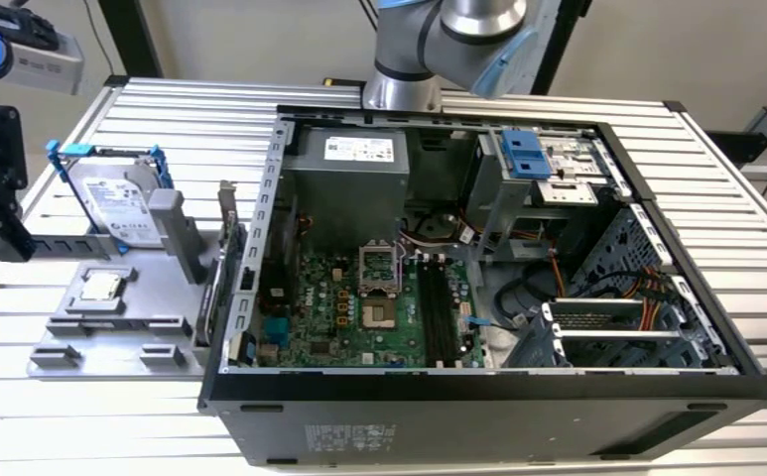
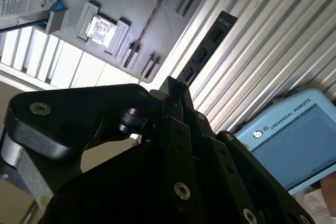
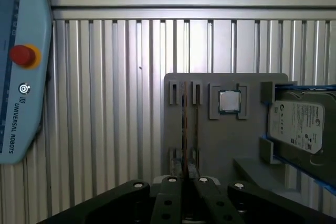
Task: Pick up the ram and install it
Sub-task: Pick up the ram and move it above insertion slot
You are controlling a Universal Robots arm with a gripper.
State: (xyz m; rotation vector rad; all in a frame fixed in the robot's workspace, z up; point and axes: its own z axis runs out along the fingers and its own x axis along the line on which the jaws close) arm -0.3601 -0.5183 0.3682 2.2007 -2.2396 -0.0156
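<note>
In the second wrist view my gripper [image 2: 173, 85] is shut on the ram [image 2: 210, 43], a dark flat narrow stick with rectangular chips that reaches out past the fingertips. The first wrist view has the ram [image 3: 184, 129] edge-on as a thin line rising from the gripper [image 3: 185, 179]. I am well above the slatted table, looking across at the grey parts tray [image 3: 226, 145]. In the exterior view, the black memory slots [image 1: 431, 307] on the motherboard inside the open computer case [image 1: 489, 407] look empty. The arm [image 1: 423, 40] rises out of the picture above the case.
On the tray [image 1: 138, 317] lie a silver hard drive [image 1: 112, 203] in blue brackets and a square CPU chip [image 1: 98, 286]. Another thin stick [image 2: 149, 22] stands on edge in a tray slot. A teach pendant [image 3: 18, 77] lies on the table beside the tray.
</note>
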